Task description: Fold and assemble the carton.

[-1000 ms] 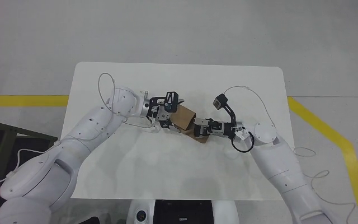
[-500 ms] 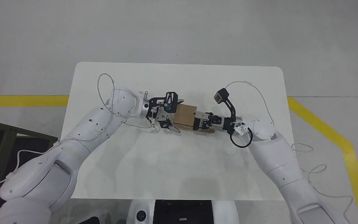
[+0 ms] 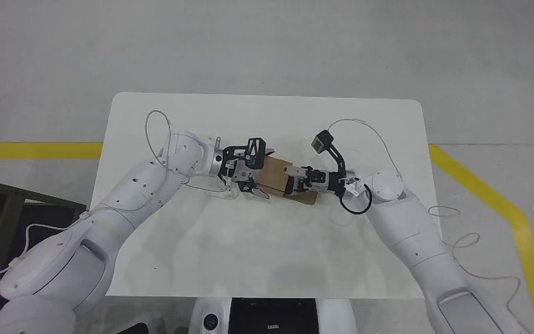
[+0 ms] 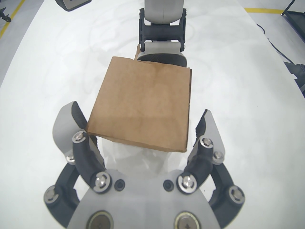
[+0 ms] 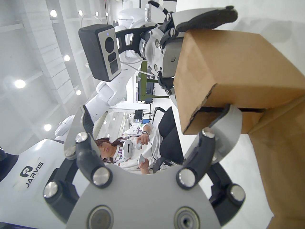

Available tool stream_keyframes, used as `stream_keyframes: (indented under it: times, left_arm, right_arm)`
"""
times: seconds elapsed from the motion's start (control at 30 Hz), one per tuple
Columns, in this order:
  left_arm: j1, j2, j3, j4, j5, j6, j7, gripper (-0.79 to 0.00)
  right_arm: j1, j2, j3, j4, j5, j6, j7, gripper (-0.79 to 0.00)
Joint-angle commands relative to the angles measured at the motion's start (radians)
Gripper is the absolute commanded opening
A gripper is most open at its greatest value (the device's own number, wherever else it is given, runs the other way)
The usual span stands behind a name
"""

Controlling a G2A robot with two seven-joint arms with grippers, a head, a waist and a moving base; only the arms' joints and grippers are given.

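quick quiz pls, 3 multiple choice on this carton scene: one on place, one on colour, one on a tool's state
1. Where is the carton?
a) on the floor
b) at a table corner
c) between the left tool and right tool

2. What colour is the carton?
a) brown
b) white
c) blue

3. What state is the left tool in?
a) shut on the carton
b) open, straddling the carton
c) shut, away from it

Answers:
1 c, the top view shows a tool at each end of it.
2 a, it is plain brown card in every view.
3 b, the left wrist view shows it spread wide, with a gap beside the carton.
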Motion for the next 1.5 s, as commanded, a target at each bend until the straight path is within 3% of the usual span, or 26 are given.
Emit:
stream_keyframes:
  times: [0.0, 0.57, 0.87, 1.47]
  left_arm:
    - [0.000, 0.000, 0.000, -0.001, 0.000, 0.000, -0.002, 0.000]
    - [0.005, 0.002, -0.005, -0.006, -0.016, 0.000, -0.022, 0.000]
    - [0.010, 0.000, -0.022, -0.006, -0.035, 0.000, -0.045, 0.000]
    - [0.024, -0.008, -0.057, -0.009, -0.063, 0.000, -0.099, 0.000]
  right_arm:
    - [0.013, -0.006, -0.011, 0.020, 0.004, -0.008, 0.004, 0.000]
    - [0.078, -0.034, -0.042, 0.117, 0.016, -0.045, 0.045, 0.000]
    - [0.040, 0.019, 0.064, 0.023, -0.069, 0.041, 0.085, 0.000]
    - [-0.169, 0.126, 0.302, -0.238, -0.236, 0.238, 0.096, 0.000]
